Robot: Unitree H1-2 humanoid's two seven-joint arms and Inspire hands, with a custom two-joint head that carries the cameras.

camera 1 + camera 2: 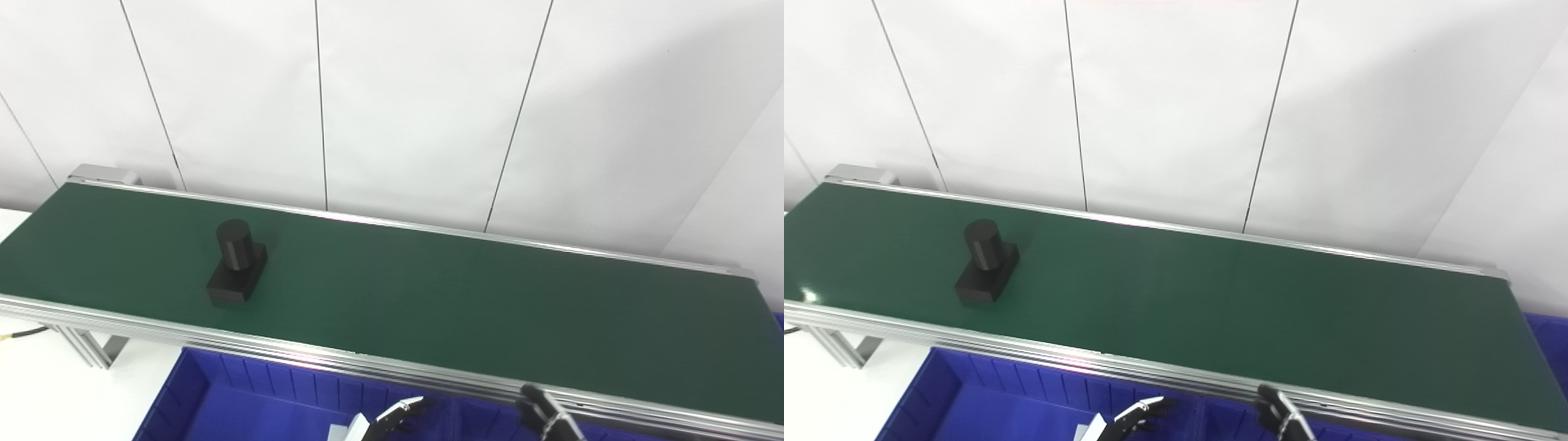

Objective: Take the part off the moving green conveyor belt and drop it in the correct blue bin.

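Note:
A black part (236,262), a short cylinder upright on a flat rectangular base, stands on the green conveyor belt (465,306) toward its left end. Only the fingertips of my left hand (392,419) show at the bottom edge, over the blue bin, well right of and below the part. The fingertips of my right hand (548,418) show at the bottom edge by the belt's near rail. Both hands hold nothing that I can see; most of each is out of frame.
A blue bin (245,398) with ribbed walls sits below the belt's near rail at bottom left. Another blue bin's corner (1552,334) shows at the right end. A white panelled wall stands behind the belt. Aluminium legs (92,346) support the left end.

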